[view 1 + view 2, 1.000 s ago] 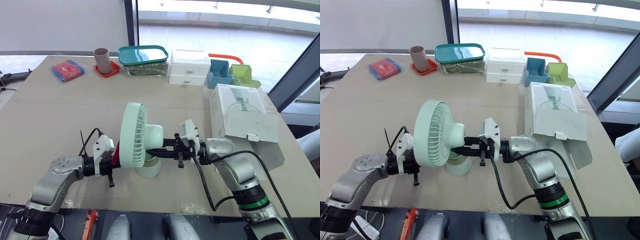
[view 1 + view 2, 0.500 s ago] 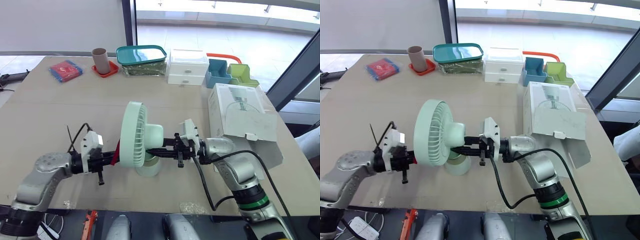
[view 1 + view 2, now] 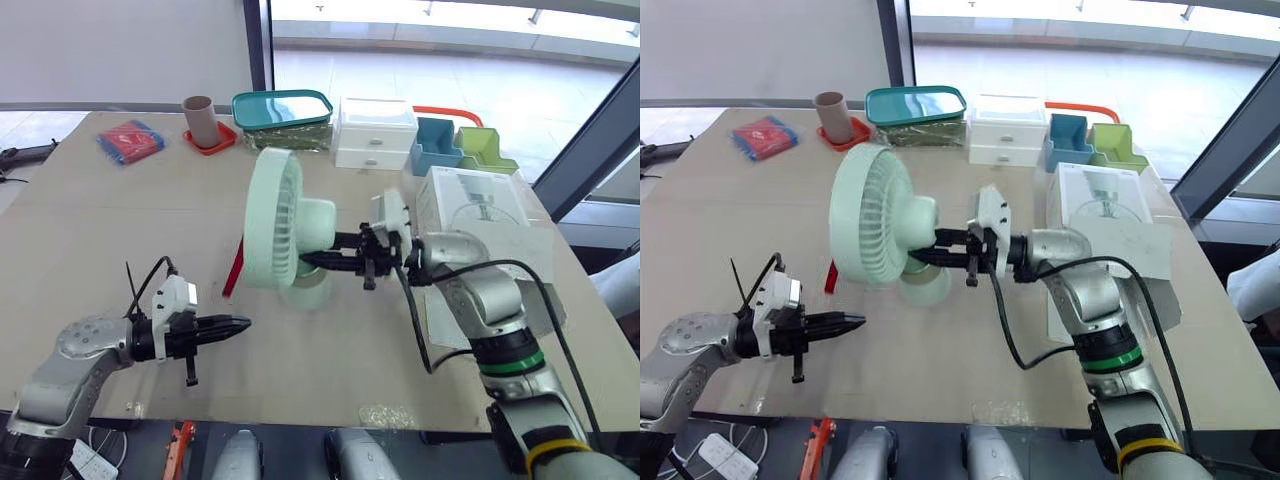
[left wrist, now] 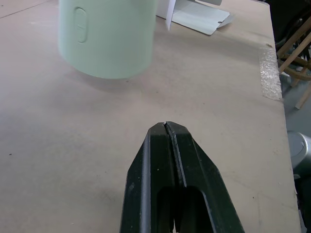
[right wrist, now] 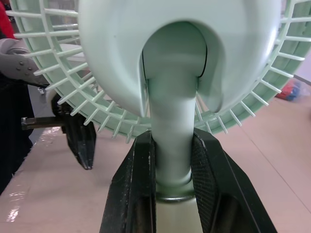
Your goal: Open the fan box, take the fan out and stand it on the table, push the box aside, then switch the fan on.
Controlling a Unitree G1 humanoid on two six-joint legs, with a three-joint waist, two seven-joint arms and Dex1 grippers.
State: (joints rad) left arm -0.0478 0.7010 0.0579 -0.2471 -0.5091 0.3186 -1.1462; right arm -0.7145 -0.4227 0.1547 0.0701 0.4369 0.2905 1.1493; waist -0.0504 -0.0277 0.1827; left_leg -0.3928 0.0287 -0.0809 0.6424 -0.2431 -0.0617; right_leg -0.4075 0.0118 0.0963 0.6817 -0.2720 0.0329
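Note:
The mint-green fan (image 3: 283,228) is upright in the middle of the table, its head facing left. My right gripper (image 3: 312,262) is shut on the fan's neck just above the round base (image 3: 308,291); the right wrist view has a finger (image 5: 142,160) pressed to each side of the neck (image 5: 172,141). I cannot tell whether the base touches the table. My left gripper (image 3: 238,323) is shut on nothing, low over the table, nearer the front edge than the fan and apart from it. Its closed tips (image 4: 167,128) point past the base (image 4: 107,41), on the side nearer the front edge. The white fan box (image 3: 482,225) lies at the right, flap open.
A thin red object (image 3: 232,276) hangs from the fan's left side. Along the far edge stand a red packet (image 3: 132,141), a brown cup (image 3: 199,117), a teal-lidded container (image 3: 285,108), white drawers (image 3: 378,131) and blue and green bins (image 3: 462,148).
My right gripper has carried the fan away from me toward the table's middle. My left gripper has drawn back from the fan toward the front left, staying shut.

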